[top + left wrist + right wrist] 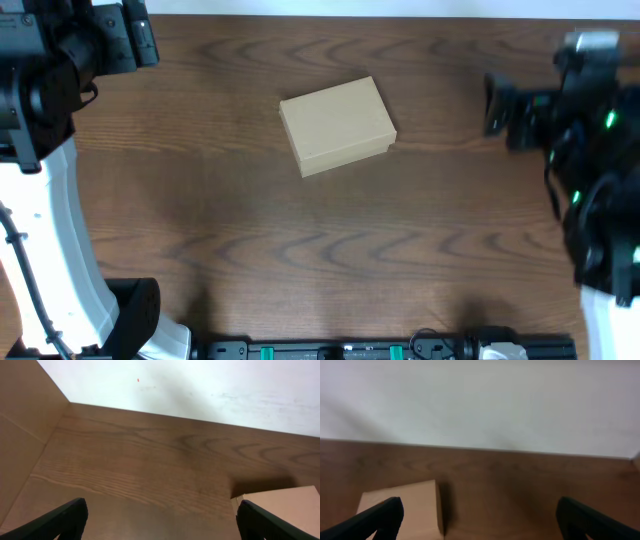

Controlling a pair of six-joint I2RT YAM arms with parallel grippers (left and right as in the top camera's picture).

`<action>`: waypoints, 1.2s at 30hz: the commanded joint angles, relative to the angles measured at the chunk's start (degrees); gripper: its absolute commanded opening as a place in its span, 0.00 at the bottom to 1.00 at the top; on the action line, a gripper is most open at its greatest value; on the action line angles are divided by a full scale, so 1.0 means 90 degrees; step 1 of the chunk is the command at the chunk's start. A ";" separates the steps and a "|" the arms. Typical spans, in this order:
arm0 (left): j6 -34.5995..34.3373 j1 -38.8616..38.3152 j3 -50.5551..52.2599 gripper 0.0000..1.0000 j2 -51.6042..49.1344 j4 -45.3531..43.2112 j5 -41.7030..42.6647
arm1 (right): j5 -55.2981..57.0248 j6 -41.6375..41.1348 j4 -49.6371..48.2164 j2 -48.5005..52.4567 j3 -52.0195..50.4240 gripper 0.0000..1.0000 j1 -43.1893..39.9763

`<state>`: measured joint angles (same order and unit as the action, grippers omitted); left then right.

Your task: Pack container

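Wood-grain table (250,230) carries the plain brown container (337,125) (lid shut) — left gripper (162,525) and right gripper (481,522) both spread apart.

— Overhead looks evenly lit and mostly sharp; the container (337,125) casts just a thin shadow on the table (250,250).
— The right arm (575,100) is blurred there, though.
— And the right wrist view is dim and soft throughout.
— Left wrist is crisper: bright wall (200,385), dark shadow behind the container's corner.
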<state>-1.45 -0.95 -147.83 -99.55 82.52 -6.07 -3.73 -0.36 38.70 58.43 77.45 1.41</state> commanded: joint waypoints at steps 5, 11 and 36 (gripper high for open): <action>0.0022 0.0027 -0.0019 0.96 -0.0034 0.0019 -0.0058 | 0.0080 0.0073 -0.0644 -0.1773 -0.2246 0.99 -0.0063; 0.0022 0.0027 -0.0019 0.96 -0.0034 0.0019 -0.0056 | 0.0080 0.0073 -0.1066 -0.2977 -0.3776 0.99 -0.0192; 0.0024 0.0027 -0.0019 0.96 -0.0034 0.0019 -0.0058 | 0.0063 0.0024 -0.2140 -0.6475 -0.7359 0.99 -0.0197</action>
<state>-1.45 -0.95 -147.83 -99.55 82.52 -6.07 -3.25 -0.36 19.66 2.37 12.21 0.21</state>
